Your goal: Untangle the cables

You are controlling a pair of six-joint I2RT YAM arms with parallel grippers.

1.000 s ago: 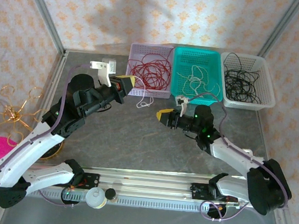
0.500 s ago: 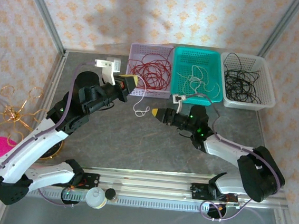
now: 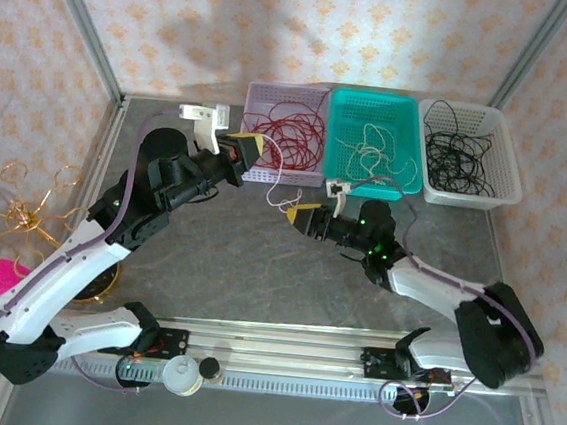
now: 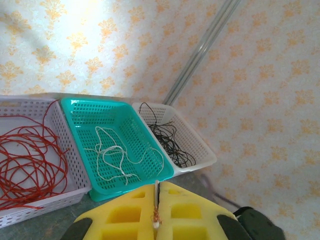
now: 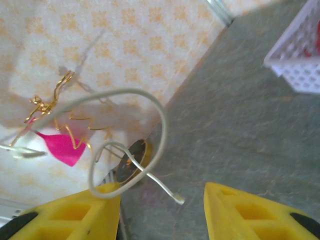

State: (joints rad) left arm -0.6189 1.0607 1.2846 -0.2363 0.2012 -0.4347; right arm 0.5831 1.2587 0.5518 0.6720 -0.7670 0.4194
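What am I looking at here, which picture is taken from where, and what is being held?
These are two robot arms bolted to a table, each ending in yellow jaws. The wide picture looks down from above; the other two come from a camera on each wrist. The left arm has its jaws shut on a loose white cable. The right arm has its jaws open, with that cable looping by one finger. At the back stand a lilac basket with red cable, a teal basket with white strands and a white basket with black cable. A gold wire stand sits left.
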